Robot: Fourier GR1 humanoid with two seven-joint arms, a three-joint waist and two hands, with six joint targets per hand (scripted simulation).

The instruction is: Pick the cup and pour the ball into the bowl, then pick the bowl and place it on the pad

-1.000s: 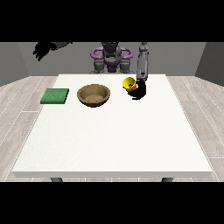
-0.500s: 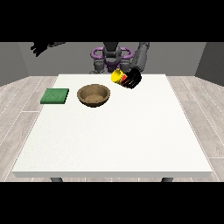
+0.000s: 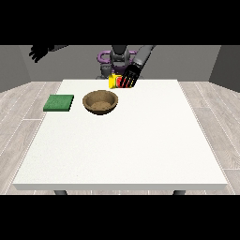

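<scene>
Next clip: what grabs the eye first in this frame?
The yellow cup stands out, held tipped on its side by the black hand at the view's right, above the table's far edge just behind the wooden bowl. The green pad lies flat to the bowl's left on the white table. The other hand is raised high at the view's upper left, away from everything.

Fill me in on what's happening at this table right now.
The hand at the view's right is curled round a yellow cup, holding it tipped on its side in the air beyond the wooden bowl. The bowl rests on the white table, with the green pad beside it. The hand at the view's left is raised off to the side, holding nothing.
</scene>
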